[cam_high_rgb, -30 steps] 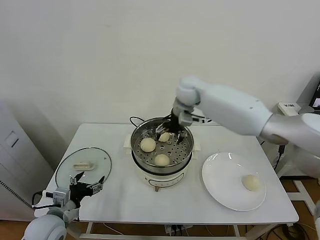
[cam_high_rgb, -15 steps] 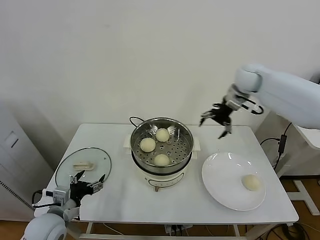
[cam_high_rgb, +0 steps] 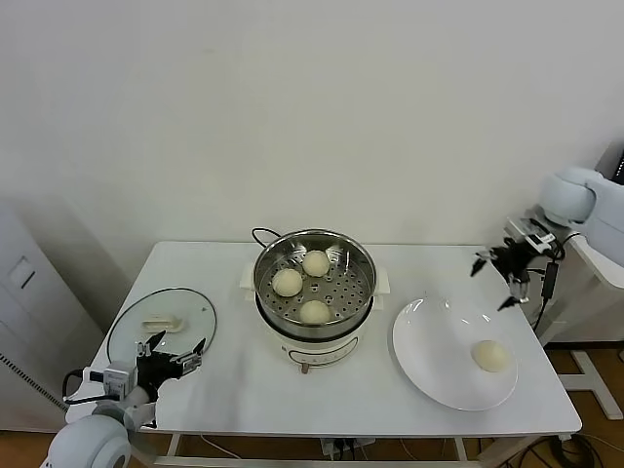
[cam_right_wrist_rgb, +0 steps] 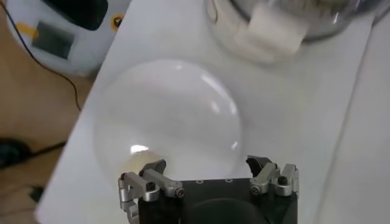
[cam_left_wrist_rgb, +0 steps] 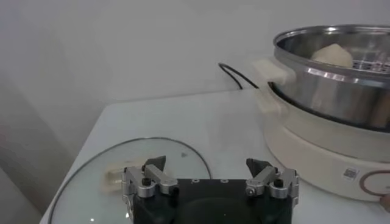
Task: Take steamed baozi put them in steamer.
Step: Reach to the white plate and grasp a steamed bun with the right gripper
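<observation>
Three cream-white baozi lie on the perforated tray of the steamer [cam_high_rgb: 263, 276]: one at the back [cam_high_rgb: 316, 262], one at the left [cam_high_rgb: 287, 282], one at the front [cam_high_rgb: 314, 311]. A fourth baozi [cam_high_rgb: 489, 355] lies on the white plate [cam_high_rgb: 429, 341] at the right. My right gripper [cam_high_rgb: 500, 274] is open and empty in the air above the plate's far right side. In the right wrist view it [cam_right_wrist_rgb: 209, 166] hangs over the plate [cam_right_wrist_rgb: 177, 115], with the baozi [cam_right_wrist_rgb: 131, 162] by one finger. My left gripper [cam_high_rgb: 175, 356] is open and empty, parked at the table's front left.
A flat glass lid [cam_high_rgb: 161, 322] with a cream handle lies at the left, beside the left gripper; it also shows in the left wrist view [cam_left_wrist_rgb: 97, 176]. The steamer's black cord [cam_high_rgb: 261, 234] runs behind the pot. The table edge lies just right of the plate.
My right gripper moved away from a baozi at the back of the steamer and swung right to above the plate. The left arm has not moved.
</observation>
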You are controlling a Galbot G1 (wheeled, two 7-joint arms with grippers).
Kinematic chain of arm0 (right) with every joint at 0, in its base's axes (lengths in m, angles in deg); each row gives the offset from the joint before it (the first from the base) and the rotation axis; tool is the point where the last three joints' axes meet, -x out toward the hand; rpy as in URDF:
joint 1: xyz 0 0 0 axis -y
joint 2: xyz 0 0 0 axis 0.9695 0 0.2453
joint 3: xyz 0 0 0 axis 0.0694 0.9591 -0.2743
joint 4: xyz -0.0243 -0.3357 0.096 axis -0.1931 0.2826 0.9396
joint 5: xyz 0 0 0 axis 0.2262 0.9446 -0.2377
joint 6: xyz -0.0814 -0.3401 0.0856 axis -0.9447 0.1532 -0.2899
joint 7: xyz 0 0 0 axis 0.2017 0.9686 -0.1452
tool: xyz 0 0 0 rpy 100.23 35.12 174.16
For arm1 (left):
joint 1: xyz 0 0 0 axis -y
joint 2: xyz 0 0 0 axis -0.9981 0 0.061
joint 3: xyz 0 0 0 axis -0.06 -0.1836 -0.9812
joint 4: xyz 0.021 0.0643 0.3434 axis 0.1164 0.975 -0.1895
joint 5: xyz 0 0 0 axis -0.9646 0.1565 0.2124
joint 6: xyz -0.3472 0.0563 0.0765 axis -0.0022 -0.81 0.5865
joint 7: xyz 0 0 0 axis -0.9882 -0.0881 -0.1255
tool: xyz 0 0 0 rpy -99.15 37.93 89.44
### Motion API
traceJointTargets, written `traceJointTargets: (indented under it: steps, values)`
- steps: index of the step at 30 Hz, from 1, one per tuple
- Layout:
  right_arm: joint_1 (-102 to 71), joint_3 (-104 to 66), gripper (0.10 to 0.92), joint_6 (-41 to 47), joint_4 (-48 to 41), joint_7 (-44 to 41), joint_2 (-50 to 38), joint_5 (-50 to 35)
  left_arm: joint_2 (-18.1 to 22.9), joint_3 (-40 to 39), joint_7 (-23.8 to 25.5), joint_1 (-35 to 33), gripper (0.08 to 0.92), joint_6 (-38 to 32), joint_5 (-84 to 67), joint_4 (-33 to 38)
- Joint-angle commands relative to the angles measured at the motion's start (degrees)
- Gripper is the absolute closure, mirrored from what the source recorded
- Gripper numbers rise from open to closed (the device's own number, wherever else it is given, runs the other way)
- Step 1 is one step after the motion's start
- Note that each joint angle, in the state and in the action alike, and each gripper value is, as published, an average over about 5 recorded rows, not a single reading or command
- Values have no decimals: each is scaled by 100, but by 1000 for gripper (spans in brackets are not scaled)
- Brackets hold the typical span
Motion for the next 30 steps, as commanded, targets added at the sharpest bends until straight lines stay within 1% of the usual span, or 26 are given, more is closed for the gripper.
traceJointTargets:
  steps: [1,14,30]
  values:
    - [-1181,-579,203,569,-178,148,-381,418,-2,7,-4,2,177,4,0,-15]
    - [-2473,-1565,203,559,-523,431,-112,755,0,12,-3,-34,177,-2,2,-19]
    - [-2896,-2057,203,459,-828,733,197,1170,49,-3,-1,-48,177,-3,28,-7]
